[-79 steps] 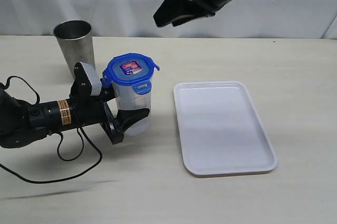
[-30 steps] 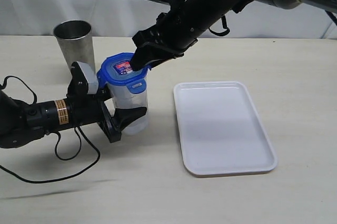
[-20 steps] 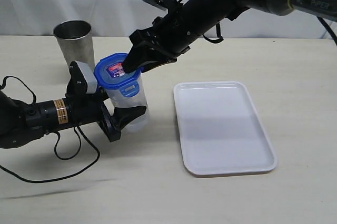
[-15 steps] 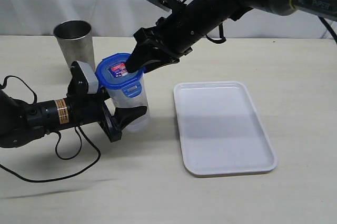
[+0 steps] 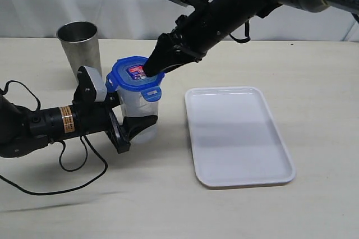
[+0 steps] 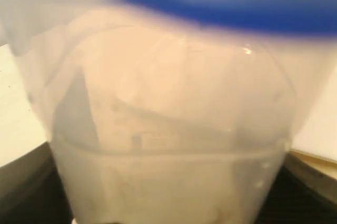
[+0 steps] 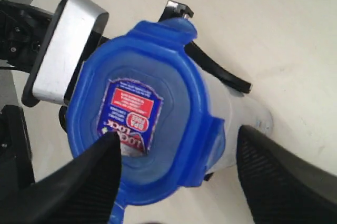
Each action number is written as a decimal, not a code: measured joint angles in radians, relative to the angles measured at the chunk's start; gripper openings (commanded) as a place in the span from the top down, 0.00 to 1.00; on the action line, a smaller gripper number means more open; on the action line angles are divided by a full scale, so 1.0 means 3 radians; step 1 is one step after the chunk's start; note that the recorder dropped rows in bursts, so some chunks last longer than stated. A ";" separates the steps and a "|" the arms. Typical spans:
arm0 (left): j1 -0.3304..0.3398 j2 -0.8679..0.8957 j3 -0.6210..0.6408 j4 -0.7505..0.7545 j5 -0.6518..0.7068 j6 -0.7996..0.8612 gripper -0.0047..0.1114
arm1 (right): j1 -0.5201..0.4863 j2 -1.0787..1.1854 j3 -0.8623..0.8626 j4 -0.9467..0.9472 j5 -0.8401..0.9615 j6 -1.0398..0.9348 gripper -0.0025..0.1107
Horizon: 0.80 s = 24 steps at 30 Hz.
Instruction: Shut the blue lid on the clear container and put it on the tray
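The clear container [image 5: 134, 104] stands upright on the table left of the tray [image 5: 235, 138], with the blue lid [image 5: 137, 73] sitting on its rim. My left gripper [image 5: 138, 120] is shut on the clear container's lower half, and that container [image 6: 168, 129] fills the left wrist view under a blurred band of the lid [image 6: 221, 3]. My right gripper [image 5: 153, 67] hovers at the lid's top, open. In the right wrist view one of its fingers [image 7: 79, 182] lies over the lid [image 7: 174, 108] by the sticker, and the other stands off beyond the lid's side flap.
A tapered steel cup [image 5: 80, 48] stands behind the left arm at the back left. The left arm's cable [image 5: 84, 166] loops over the table in front of it. A white curtain backs the table.
My right arm came down onto the lid and pushed the container into a leftward tilt. The container now stands upright again, and the right gripper has shifted slightly right.
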 measured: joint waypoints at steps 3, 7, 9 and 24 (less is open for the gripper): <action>0.0000 0.0000 0.0000 0.0000 0.0000 0.0000 0.96 | 0.0000 -0.0108 0.0001 0.0000 -0.0161 -0.0130 0.44; 0.0000 0.0000 0.0000 0.0000 0.0000 0.0000 0.96 | 0.0000 -0.0243 0.0001 -0.0007 -0.0310 -0.0337 0.44; 0.0000 0.0000 0.0000 0.0000 0.0000 0.0000 0.96 | 0.0007 -0.0305 0.0001 -0.0007 -0.0319 -0.0509 0.46; 0.0000 0.0000 0.0000 0.0000 0.0000 0.0000 0.96 | 0.1041 -0.0707 0.0505 -0.2015 -0.0681 -0.1124 0.57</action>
